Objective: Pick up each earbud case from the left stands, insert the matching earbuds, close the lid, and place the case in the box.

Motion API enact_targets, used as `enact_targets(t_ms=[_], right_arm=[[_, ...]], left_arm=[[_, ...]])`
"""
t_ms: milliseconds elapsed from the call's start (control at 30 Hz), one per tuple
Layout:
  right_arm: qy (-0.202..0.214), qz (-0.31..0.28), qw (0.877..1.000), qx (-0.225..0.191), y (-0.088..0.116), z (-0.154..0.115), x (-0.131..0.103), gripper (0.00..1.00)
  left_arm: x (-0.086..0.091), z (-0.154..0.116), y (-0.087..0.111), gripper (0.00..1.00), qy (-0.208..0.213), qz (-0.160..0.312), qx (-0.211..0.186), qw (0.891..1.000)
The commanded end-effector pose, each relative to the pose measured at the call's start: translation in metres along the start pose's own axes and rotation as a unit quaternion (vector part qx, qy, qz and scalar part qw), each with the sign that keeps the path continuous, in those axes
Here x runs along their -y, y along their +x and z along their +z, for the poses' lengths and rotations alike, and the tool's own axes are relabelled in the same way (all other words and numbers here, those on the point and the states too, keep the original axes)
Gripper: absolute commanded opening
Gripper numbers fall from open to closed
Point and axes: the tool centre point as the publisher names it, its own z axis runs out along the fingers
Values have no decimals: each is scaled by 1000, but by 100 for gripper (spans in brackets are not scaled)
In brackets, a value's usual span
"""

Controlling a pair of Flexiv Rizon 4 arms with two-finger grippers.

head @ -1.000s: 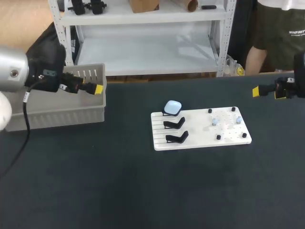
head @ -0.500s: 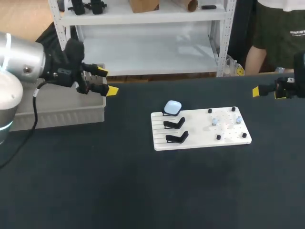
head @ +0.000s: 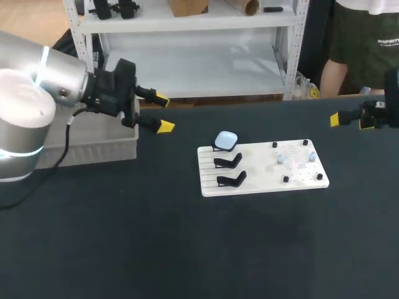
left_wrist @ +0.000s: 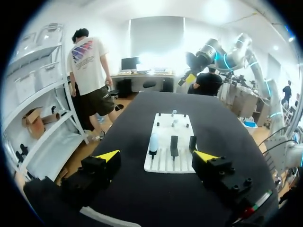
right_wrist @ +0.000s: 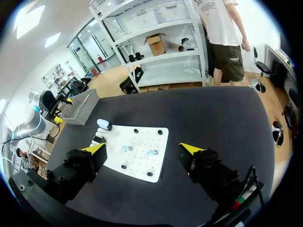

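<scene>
Earbud case [head: 225,139] stands at the white board's [head: 255,177] rear left corner. Left fingers [head: 164,127], wide and empty, are nearer, with the case ahead of them. Right fingers [head: 335,119], also wide, hang at the bench's [head: 187,249] right edge.

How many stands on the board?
3, in a column at the left end of the board. The far stand holds a case; the middle stand and the near stand are empty. None seem hidden.
</scene>
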Motion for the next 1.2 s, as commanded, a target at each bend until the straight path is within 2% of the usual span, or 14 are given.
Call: enact_targets(t_ms=[33, 233, 467, 633, 700, 800, 933, 1200], right_arm=[[0, 0, 1000, -1, 0, 0, 0, 100], [0, 0, 1000, -1, 0, 0, 0, 100], [0, 0, 1000, -1, 0, 0, 0, 100], [0, 0, 1000, -1, 0, 0, 0, 100], [0, 0, 1000, -1, 0, 0, 0, 100], [0, 0, 1000, -1, 0, 0, 0, 100], [0, 0, 1000, -1, 0, 0, 0, 100], [0, 0, 1000, -1, 0, 0, 0, 100]], left_arm=[[-9, 19, 5, 100, 43, 7, 6, 999], [-12, 46, 14, 100, 69, 7, -1, 998], [-17, 73, 23, 100, 74, 8, -4, 997], [-16, 87, 28, 94, 80, 12, -4, 997], [-15, 93, 31, 84, 83, 13, -4, 996], [-14, 99, 34, 77, 88, 15, -4, 996], [-12, 107, 36, 73, 96, 13, 0, 995], [-11, 124, 36, 73, 98, 18, 6, 995]])
